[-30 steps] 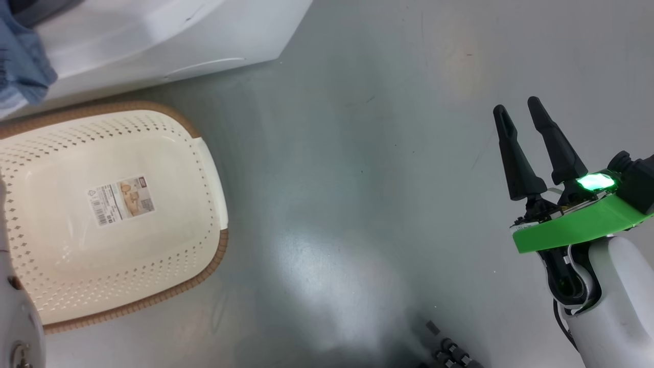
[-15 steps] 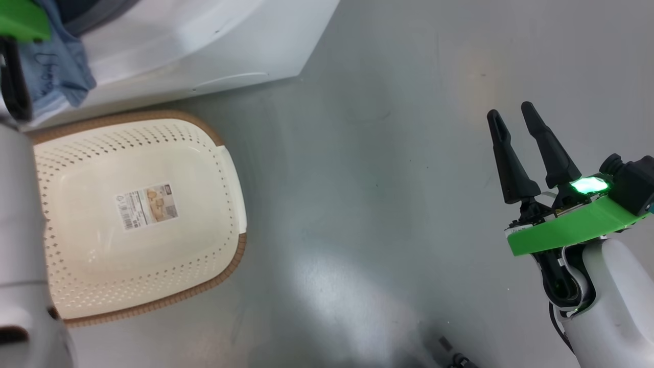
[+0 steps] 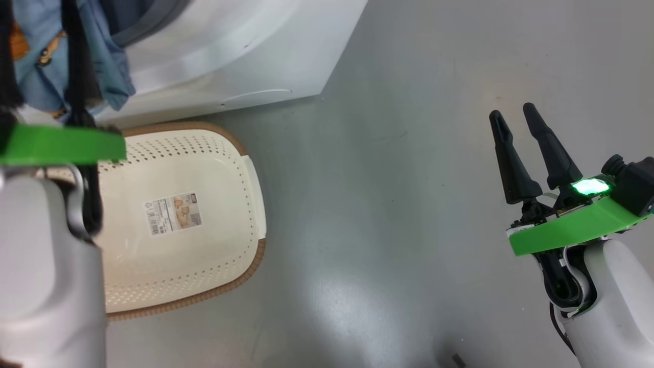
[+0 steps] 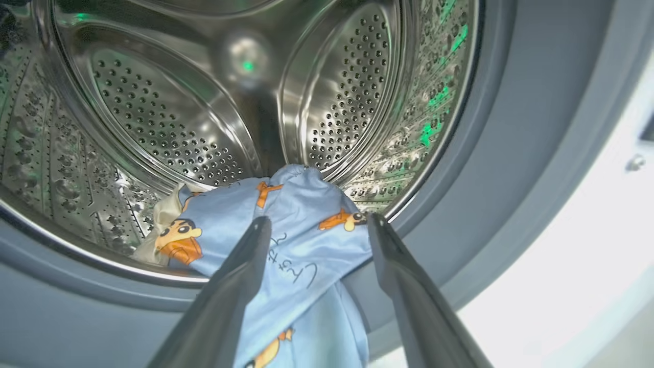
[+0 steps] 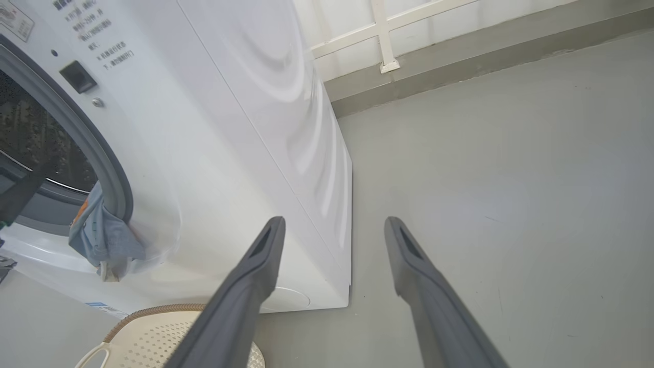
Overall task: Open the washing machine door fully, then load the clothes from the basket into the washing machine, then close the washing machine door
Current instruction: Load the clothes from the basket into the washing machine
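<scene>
The clothes (image 4: pixel 301 245), light blue with orange cartoon faces, lie draped over the grey gasket (image 4: pixel 490 128) of the washing machine (image 3: pixel 230 46), half in the steel drum (image 4: pixel 163 117) and half hanging out. My left gripper (image 4: pixel 319 225) is open, its fingers standing apart on either side of the fabric without pinching it. From the right wrist, the clothes (image 5: pixel 102 235) hang from the machine's opening. The basket (image 3: pixel 214 168) sits on the floor in front of the machine, holding no clothes. My right gripper (image 3: pixel 516 120) is open over bare floor, far right. The washing machine door is out of view.
Grey floor (image 3: pixel 398 204) stretches between the basket and my right arm. The machine's white side panel (image 5: pixel 286 133) ends at a corner near a wall base (image 5: pixel 460 56). My left forearm (image 3: pixel 46 286) and its green wrist plate (image 3: pixel 61 145) overlap the basket's left part.
The head view has shifted, so the basket and machine now sit further right. My left forearm and green wrist plate have come into view at the left. The right gripper is unchanged.
</scene>
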Motion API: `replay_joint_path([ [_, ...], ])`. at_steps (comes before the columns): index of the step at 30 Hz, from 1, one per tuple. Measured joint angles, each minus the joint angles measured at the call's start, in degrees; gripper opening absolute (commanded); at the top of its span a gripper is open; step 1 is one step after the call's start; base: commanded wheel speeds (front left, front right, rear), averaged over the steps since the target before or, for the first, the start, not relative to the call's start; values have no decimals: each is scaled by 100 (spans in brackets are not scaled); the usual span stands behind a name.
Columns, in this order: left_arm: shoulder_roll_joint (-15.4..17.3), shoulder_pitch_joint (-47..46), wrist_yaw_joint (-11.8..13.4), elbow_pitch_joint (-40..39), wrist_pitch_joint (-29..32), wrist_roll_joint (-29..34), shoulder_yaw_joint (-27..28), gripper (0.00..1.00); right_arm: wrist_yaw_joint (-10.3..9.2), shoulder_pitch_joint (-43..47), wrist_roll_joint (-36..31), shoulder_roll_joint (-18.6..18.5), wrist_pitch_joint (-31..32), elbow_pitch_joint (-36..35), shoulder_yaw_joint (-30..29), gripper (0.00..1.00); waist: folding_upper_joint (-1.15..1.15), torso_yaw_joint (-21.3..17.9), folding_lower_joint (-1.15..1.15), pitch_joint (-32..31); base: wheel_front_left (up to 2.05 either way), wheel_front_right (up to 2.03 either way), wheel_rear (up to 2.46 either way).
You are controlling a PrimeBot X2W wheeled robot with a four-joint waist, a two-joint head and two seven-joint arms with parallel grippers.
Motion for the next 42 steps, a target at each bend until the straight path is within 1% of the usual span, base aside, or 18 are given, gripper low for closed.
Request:
replay_joint_path([
  [3, -87, 466, -2, -392, 0, -33, 12, 100, 0, 7, 0, -35, 1, -4, -41, 100, 0, 56, 0, -44, 0, 0, 0],
  [10, -259, 1451, -8, -1036, 0, -194, 93, 100, 0, 59, 0, -111, 0, -121, -172, 100, 0, 150, 0, -33, 0, 0, 0],
  [16, -320, 1940, 48, -1412, 0, -276, 179, 100, 0, 112, -1, -152, 0, -297, -215, 100, 0, 195, 0, 44, 0, 0, 0],
  [22, -374, 2407, 112, -1610, 0, -466, 222, 100, 0, 129, -8, -153, 0, -353, -248, 100, 0, 188, 0, 39, 0, 0, 0],
  [29, -377, 2610, 271, -1634, 0, -598, 73, 100, 0, 141, -22, -151, 0, -387, -264, 100, 0, 189, 0, 72, 0, 0, 0],
  [37, -377, 2611, 309, -1589, 0, -635, 23, 100, 0, 141, -51, -149, 0, -388, -260, 100, 0, 182, 0, 99, 0, 0, 0],
  [42, -377, 2499, 300, -1328, 0, -636, 49, 100, 0, 140, -51, -144, 0, -385, -255, 100, 0, 178, 0, 108, 0, 0, 0],
])
